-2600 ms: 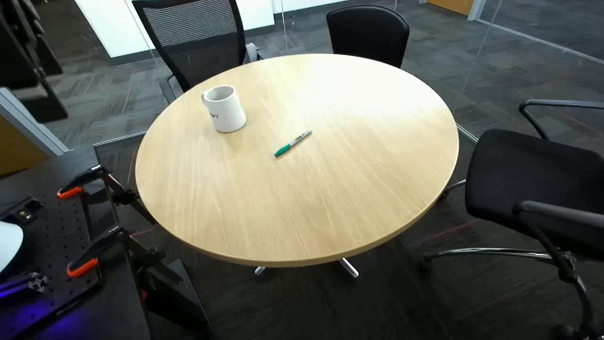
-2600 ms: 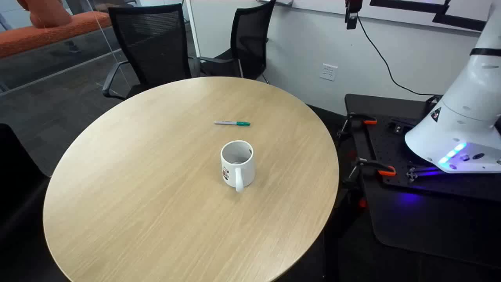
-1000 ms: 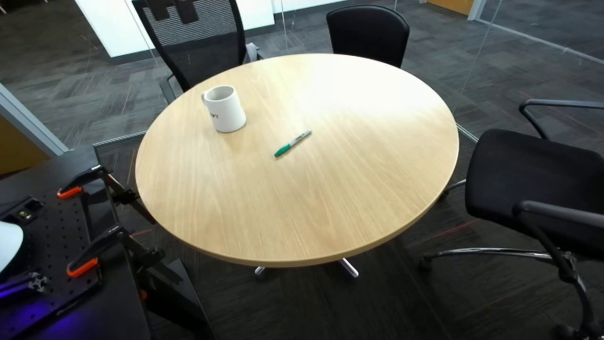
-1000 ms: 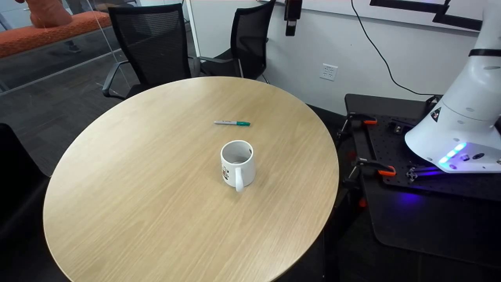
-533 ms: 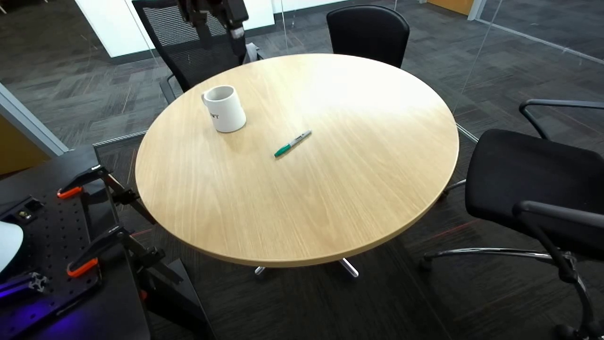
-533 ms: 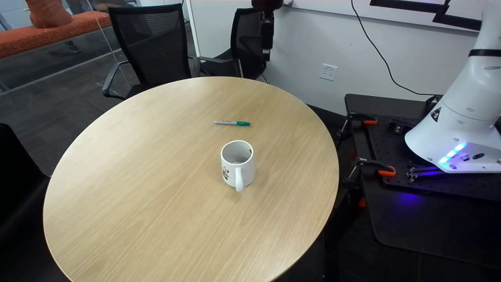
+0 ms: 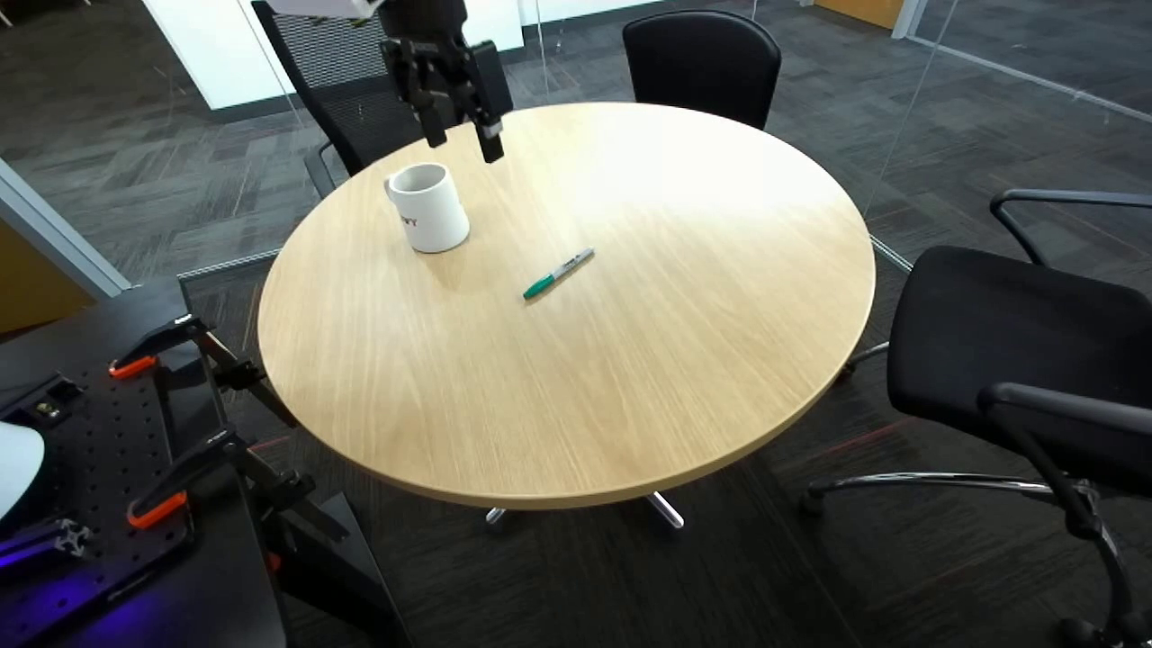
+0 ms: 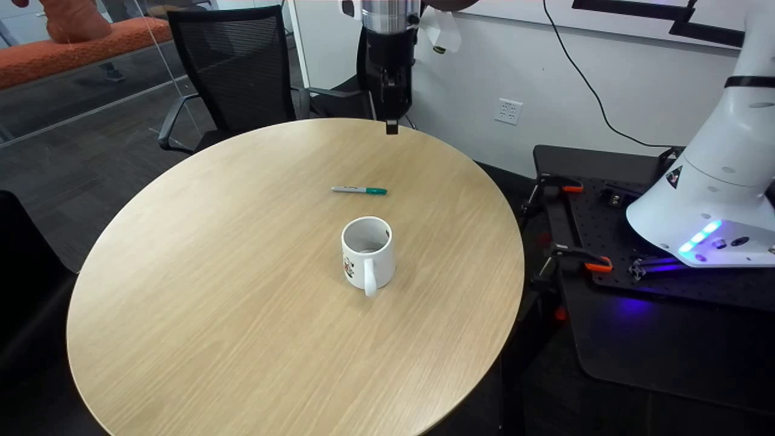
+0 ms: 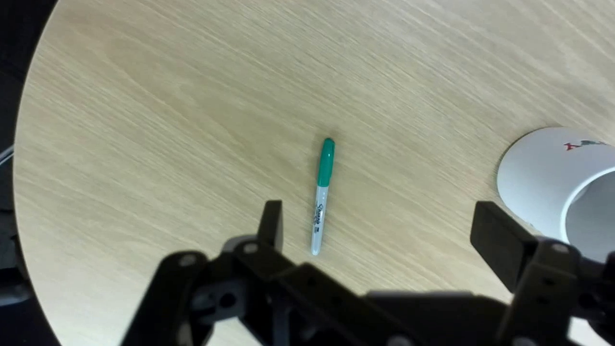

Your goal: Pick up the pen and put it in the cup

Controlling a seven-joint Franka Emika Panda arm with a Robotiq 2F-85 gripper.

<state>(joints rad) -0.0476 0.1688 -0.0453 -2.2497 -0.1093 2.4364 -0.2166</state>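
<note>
The pen (image 7: pixel 558 274) is a marker with a green cap and a light grey barrel. It lies flat on the table in both exterior views (image 8: pixel 359 191). The cup (image 7: pixel 436 214) is a white mug standing upright beside the pen, its handle showing in an exterior view (image 8: pixel 382 266). My gripper (image 7: pixel 464 151) is open and empty, apart from the pen and cup; in an exterior view (image 8: pixel 392 126) it hangs above the table's far edge. In the wrist view, the pen (image 9: pixel 322 197) lies below between the open fingers (image 9: pixel 379 218), nearer the left one. The cup (image 9: pixel 533 178) is partly hidden behind the right finger.
The round wooden table (image 7: pixel 576 387) carries the pen and cup. Black chairs (image 7: pixel 702 67) stand around it. A dark stand (image 8: pixel 605 339) with orange-tipped clamps bears the white robot base (image 8: pixel 708 212) beside the table.
My gripper has come into view over the table, moving down and towards the pen and cup. The pen and cup have not moved.
</note>
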